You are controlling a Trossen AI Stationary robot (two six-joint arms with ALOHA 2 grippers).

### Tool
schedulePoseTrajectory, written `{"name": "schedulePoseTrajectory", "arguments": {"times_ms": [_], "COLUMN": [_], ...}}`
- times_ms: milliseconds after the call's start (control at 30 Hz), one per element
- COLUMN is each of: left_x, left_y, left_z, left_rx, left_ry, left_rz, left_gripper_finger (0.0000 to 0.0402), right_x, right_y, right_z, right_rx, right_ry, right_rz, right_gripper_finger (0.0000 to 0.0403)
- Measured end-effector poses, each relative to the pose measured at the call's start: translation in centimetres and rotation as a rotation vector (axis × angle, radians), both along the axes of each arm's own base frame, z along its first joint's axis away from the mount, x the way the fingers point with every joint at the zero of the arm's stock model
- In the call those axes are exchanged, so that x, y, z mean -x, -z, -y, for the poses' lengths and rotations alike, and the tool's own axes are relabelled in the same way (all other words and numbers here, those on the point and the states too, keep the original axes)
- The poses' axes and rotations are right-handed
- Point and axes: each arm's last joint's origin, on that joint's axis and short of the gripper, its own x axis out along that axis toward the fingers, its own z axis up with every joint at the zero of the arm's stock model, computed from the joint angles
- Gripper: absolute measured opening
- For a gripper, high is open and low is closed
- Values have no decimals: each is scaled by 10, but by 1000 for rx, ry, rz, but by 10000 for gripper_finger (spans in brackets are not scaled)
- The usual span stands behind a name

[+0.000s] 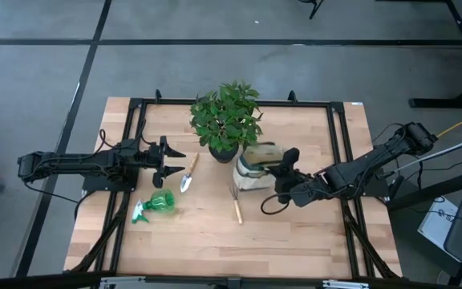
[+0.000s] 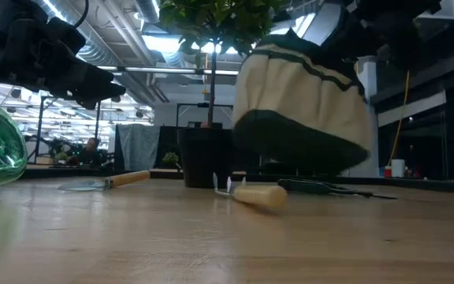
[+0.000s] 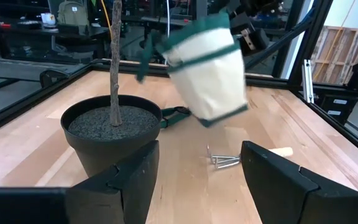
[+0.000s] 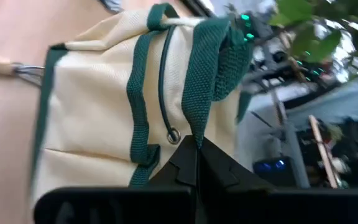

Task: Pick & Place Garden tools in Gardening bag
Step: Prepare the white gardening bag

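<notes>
You see a pale wood table (image 1: 215, 233) with a black frame. The gardening bag (image 1: 255, 167) is cream canvas with dark green trim; its handle strap (image 4: 201, 74) is woven dark green, and a thin black cord runs down its side. The plant (image 1: 225, 112) shows bright green leaves over a black pot (image 3: 107, 140) filled with grey speckled soil. The spray bottle (image 1: 155, 205) is translucent green. The trowel (image 1: 188, 173) has a silver blade and light wooden handle; the hand rake (image 1: 236, 207) has silver prongs and a tan wooden handle. Both arms are dark, nearly black.
</notes>
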Motion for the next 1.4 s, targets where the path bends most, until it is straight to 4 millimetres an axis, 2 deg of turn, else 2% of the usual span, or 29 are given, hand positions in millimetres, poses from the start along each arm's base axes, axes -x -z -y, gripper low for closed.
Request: {"name": "schedulePoseTrajectory", "arguments": {"times_ms": [233,500,667,800,1033,1133,1400], "left_x": [0,0,0,0,0,0,0], "left_y": [0,0,0,0,0,0,0], "left_z": [0,0,0,0,0,0,0], "left_rx": [0,0,0,0,0,0,0], "left_ry": [0,-1,0,0,0,-1,0], "left_rz": [0,0,0,0,0,0,0], "left_gripper_finger": [224,224,224,224,224,224,224], "right_x": [-2,-12,-18,-20,-21,-21,-22], "right_y": [4,23,30,30,32,32,31], "right_z": [-3,-8,-14,-17,-22,-24,-25], "right_rx": [-10,62,40,-73,-391,-514,-686], "right_ry": [-69,-96,-92,-70,-77,-50,35], "right_rz": [-47,-132,-109,-56,-28,-17,53], "right_gripper_finger": [3,3,3,3,13,31,91]}}
